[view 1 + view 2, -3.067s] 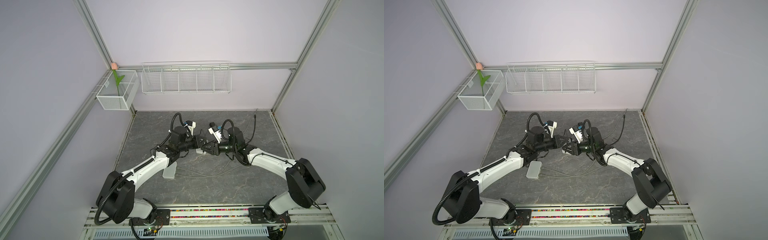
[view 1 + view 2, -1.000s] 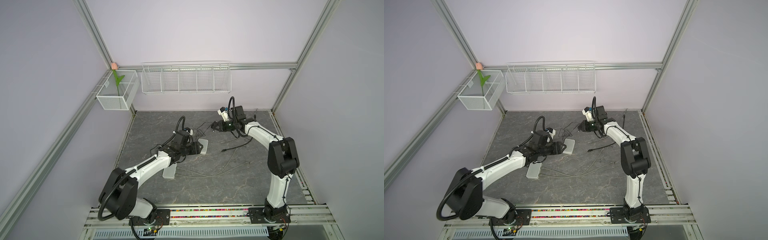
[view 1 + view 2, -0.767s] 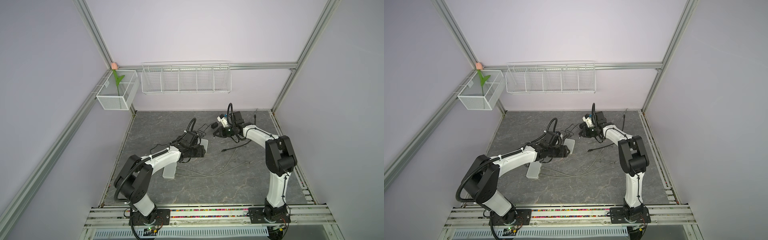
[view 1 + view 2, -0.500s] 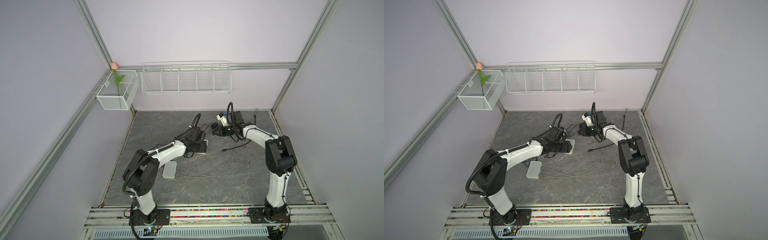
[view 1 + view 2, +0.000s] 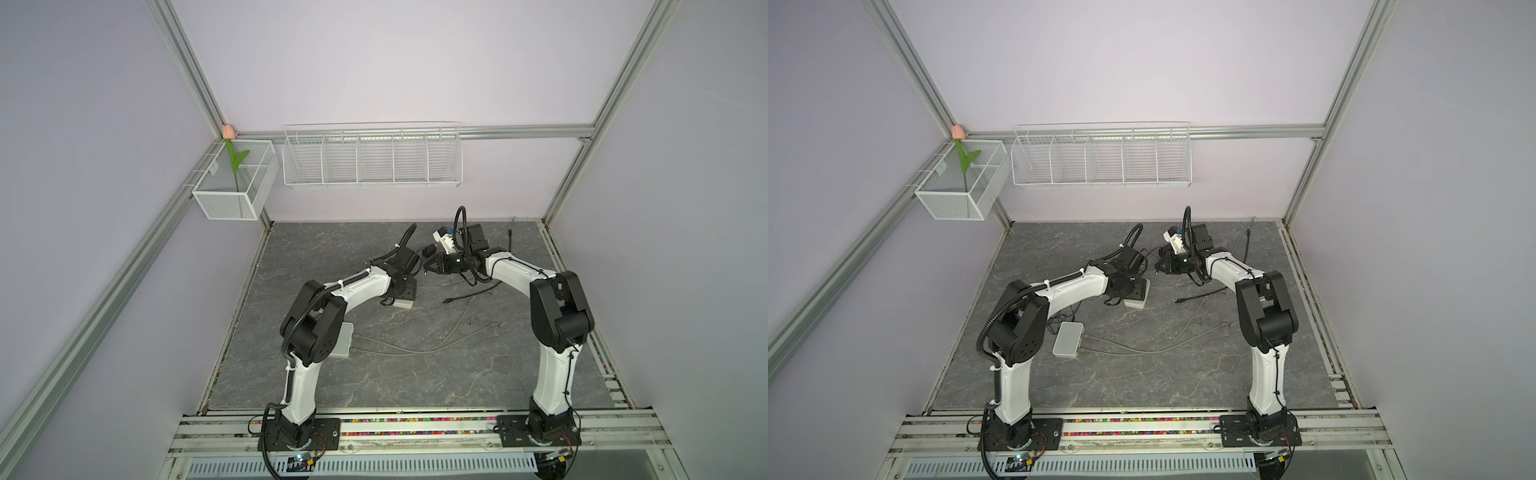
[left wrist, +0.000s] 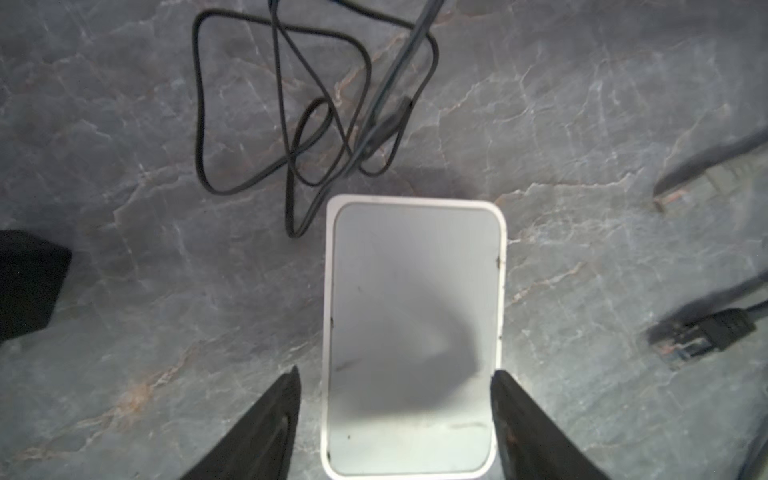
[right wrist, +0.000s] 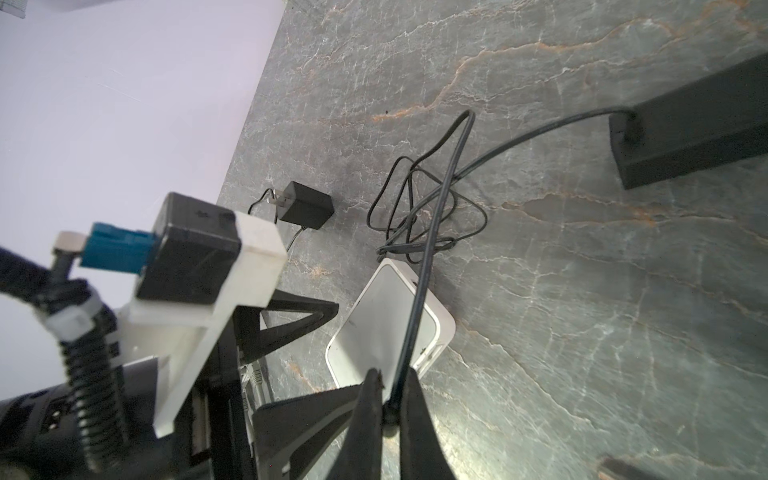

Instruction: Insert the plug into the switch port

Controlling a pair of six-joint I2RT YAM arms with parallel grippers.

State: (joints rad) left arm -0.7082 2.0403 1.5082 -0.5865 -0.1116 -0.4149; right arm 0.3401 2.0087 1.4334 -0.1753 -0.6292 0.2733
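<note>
The white switch (image 6: 415,324) lies flat on the grey table, also visible in both top views (image 5: 404,303) (image 5: 1136,300). My left gripper (image 6: 395,370) stands open astride it, one finger close to its edge, the other a little off it. My right gripper (image 7: 391,374) is shut on the plug (image 7: 390,411), the end of a thin black cable. It hovers just beyond the switch (image 7: 386,320), close to the left gripper (image 5: 401,291). In both top views the right gripper (image 5: 427,270) (image 5: 1158,269) points at the left wrist. The switch's ports are hidden.
The thin cable lies tangled (image 6: 316,124) by the switch and leads to a black adapter (image 7: 305,205). A black network plug (image 6: 702,336) and a grey one (image 6: 685,187) lie nearby. A second white box (image 5: 1068,340) with a grey cable (image 5: 1142,349) sits nearer the front.
My left gripper has widened around the switch and its arm has folded up at the elbow. My right gripper has moved from over the switch toward the back, still shut on the plug.
</note>
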